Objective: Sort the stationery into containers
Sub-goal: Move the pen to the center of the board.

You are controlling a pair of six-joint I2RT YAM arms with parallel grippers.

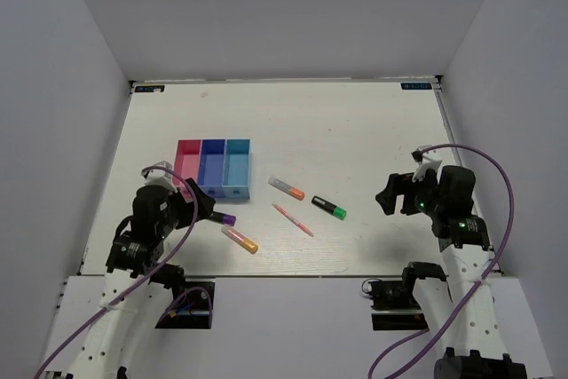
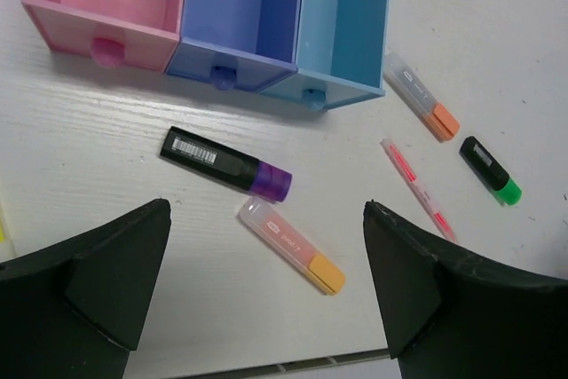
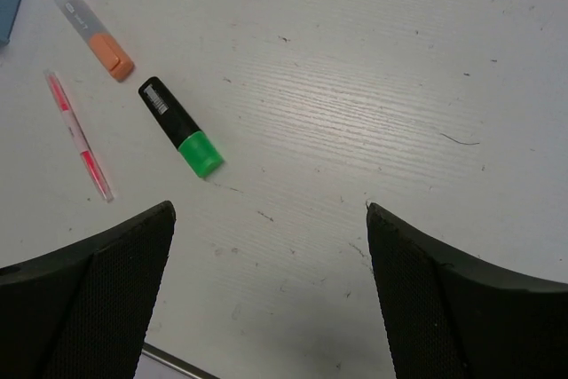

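Observation:
The three-compartment tray, pink, dark blue and light blue (image 1: 213, 167) (image 2: 231, 15), stands empty at left centre. Below it lie the purple-capped marker (image 1: 222, 217) (image 2: 225, 163) and the pink-and-orange marker (image 1: 240, 239) (image 2: 290, 245). To the right lie the grey-and-orange marker (image 1: 287, 187) (image 2: 420, 96) (image 3: 93, 32), the thin pink-red pen (image 1: 292, 219) (image 2: 419, 187) (image 3: 79, 134) and the black-and-green highlighter (image 1: 328, 208) (image 2: 490, 170) (image 3: 180, 126). My left gripper (image 1: 206, 208) (image 2: 266, 295) is open and empty just above the two left markers. My right gripper (image 1: 388, 194) (image 3: 271, 295) is open and empty, to the right of the highlighter.
The white table (image 1: 355, 130) is walled in by grey panels on three sides. Its near edge (image 1: 293, 274) runs just below the markers. Purple cables loop off both arms.

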